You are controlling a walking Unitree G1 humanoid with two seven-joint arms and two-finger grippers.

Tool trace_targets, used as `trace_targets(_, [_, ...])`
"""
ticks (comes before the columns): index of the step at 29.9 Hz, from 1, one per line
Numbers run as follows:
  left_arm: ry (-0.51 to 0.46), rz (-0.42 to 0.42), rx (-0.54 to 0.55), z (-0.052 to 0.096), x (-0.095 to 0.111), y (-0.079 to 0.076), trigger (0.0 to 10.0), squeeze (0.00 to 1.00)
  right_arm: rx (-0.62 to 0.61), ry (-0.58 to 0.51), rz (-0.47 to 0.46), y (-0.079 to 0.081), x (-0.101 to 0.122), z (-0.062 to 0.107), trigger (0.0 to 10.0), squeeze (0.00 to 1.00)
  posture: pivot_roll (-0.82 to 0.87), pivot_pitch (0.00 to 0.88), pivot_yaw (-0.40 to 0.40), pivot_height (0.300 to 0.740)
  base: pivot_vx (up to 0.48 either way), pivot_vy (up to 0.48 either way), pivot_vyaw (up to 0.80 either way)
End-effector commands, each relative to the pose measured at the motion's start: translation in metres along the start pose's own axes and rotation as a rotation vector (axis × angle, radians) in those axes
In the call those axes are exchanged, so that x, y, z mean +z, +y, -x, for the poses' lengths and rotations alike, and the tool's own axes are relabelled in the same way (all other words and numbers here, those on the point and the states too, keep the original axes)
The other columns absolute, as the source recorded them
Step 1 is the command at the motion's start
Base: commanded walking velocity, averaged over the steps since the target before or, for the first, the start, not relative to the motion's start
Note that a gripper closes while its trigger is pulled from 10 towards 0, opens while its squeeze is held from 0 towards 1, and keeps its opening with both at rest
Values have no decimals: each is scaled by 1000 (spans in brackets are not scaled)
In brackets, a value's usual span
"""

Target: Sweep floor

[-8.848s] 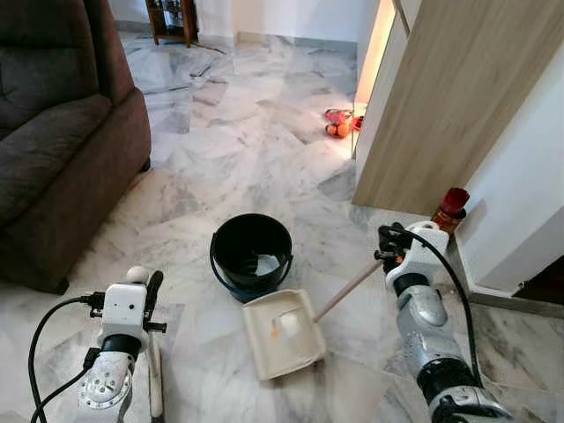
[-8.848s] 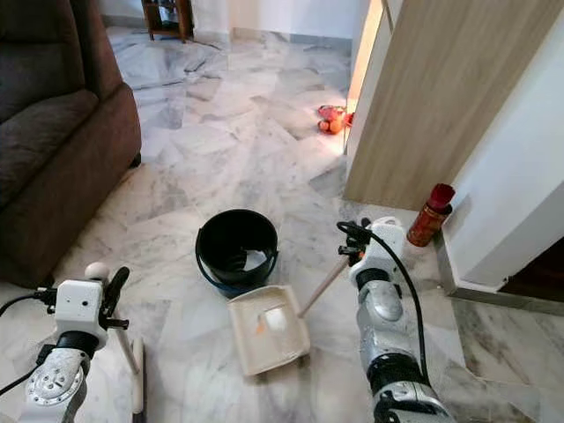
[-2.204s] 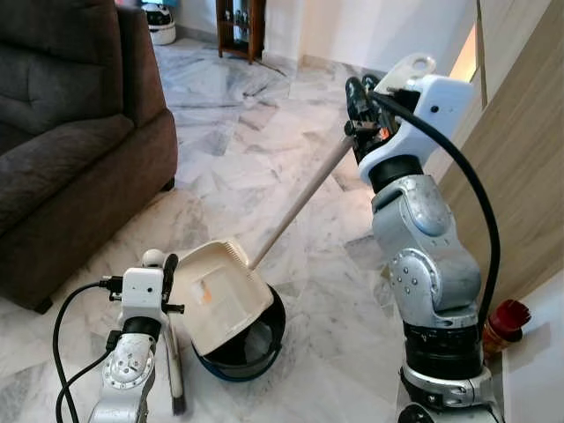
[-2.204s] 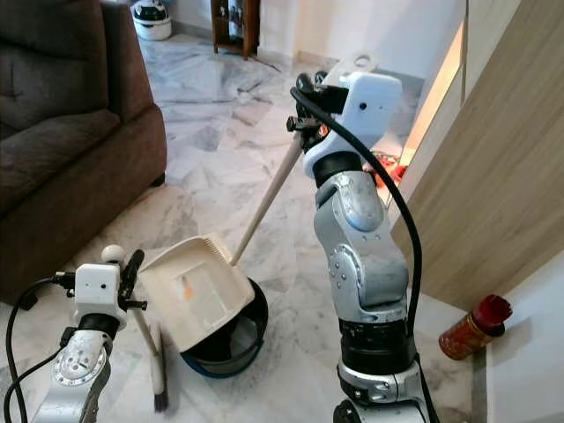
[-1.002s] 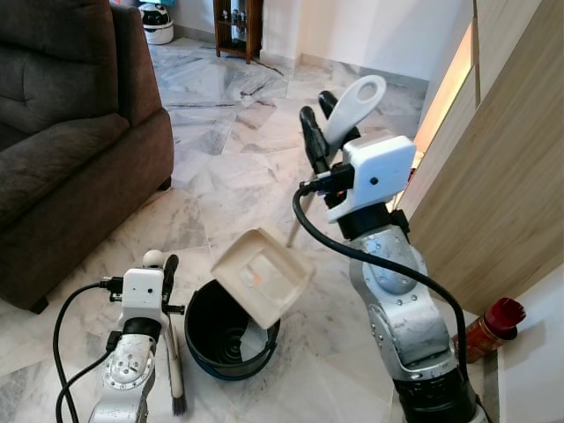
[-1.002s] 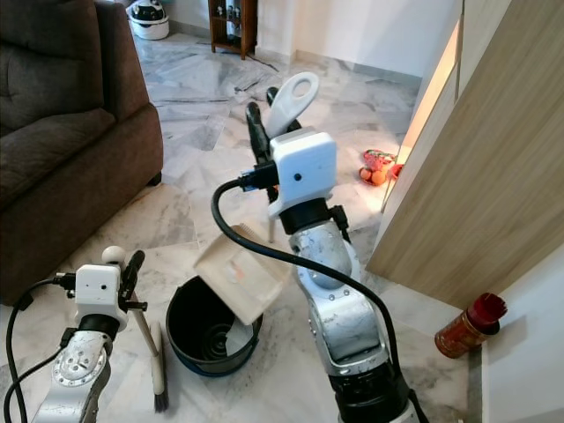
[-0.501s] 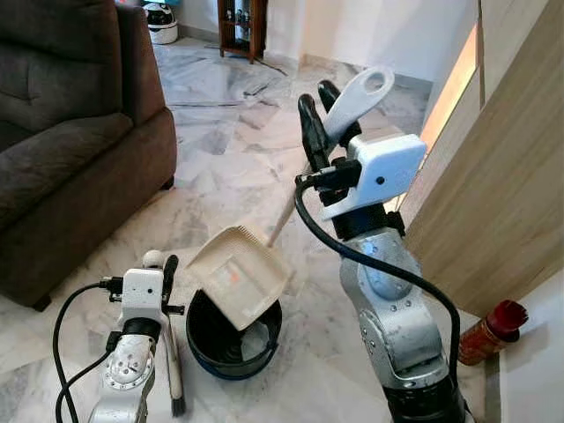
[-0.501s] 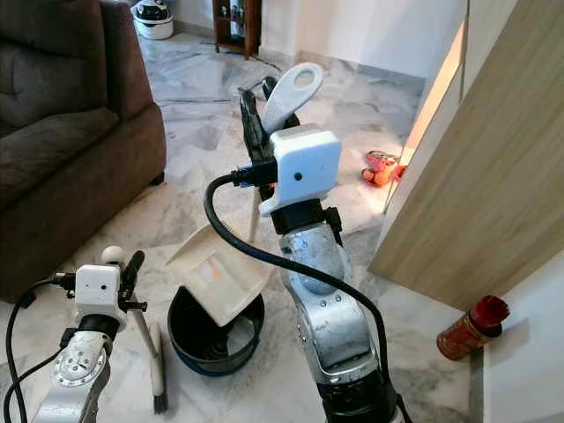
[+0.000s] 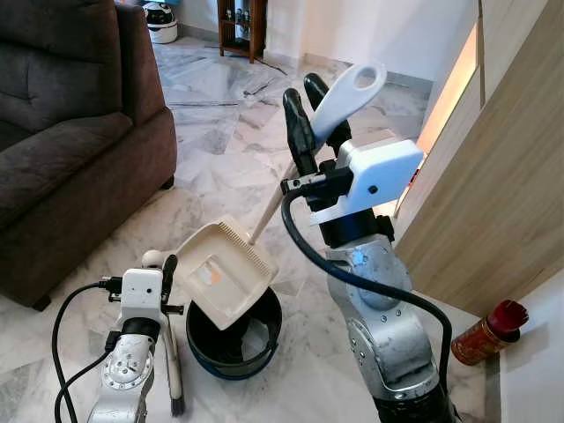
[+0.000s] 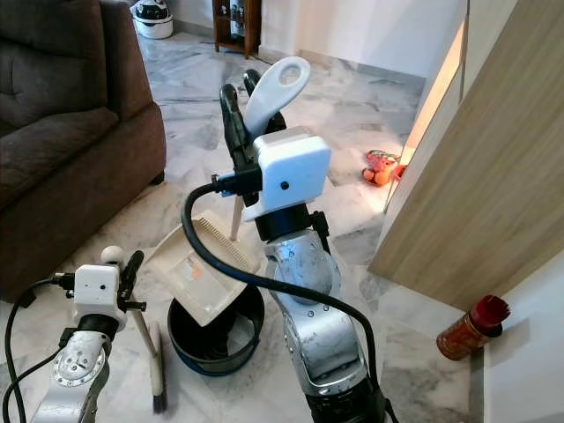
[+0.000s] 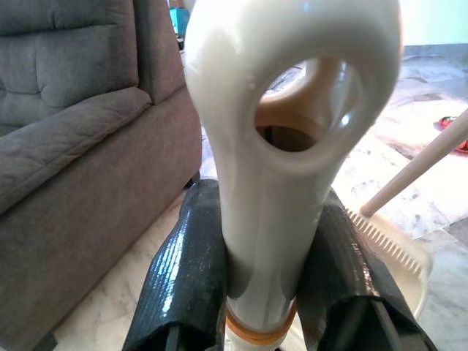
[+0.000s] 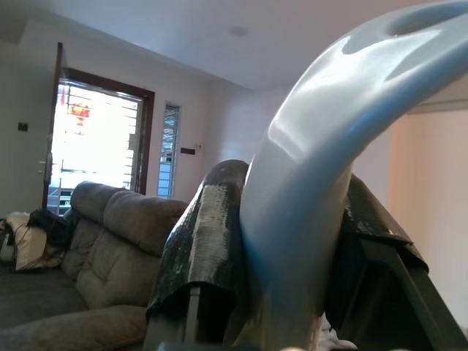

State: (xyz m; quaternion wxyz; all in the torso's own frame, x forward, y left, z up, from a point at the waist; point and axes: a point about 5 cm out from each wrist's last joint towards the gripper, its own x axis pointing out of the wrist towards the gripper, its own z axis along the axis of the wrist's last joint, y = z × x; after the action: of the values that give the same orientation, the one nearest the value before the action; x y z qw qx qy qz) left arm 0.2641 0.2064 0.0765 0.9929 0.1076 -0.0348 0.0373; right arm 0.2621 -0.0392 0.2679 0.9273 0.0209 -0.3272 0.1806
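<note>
Gripping low by the robot's left side, the left gripper [image 9: 161, 275] has its fingers [image 11: 190, 281] clamped on a broom [image 9: 173, 370] just under the looped white end, the brush head on the floor [image 9: 229, 141] beside a black bucket [image 9: 233, 348]. That hold near the tip gives reach but little leverage; the stick looks light and stiff, its smooth plastic likely slippery.

Above the bucket, the cream dustpan [image 9: 225, 273] is tilted, its comb edge upward, some pale litter lying below it in the bucket. Its long wooden handle [image 9: 269, 210] rises to the right gripper [image 9: 310, 115], closed on the white loop end. So far from the pan, the grip may let it swing; it seems light and rigid.

A sofa [image 9: 70, 132] stands further left, and a red bottle [image 9: 483, 333] by the wooden panel on the right.
</note>
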Motion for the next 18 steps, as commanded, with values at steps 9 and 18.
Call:
trace_targets(9, [-47,0,-5,-4,9,-1,10000,0,49,-176,74,9,29,0,10000,0,48,71,-70,740,0,0,0])
trace_targets(18, [-51,1,-11,-5,9,-2,10000,0,44,-126,13,10,22,0,10000,0,49,54,-69,740,0,0,0])
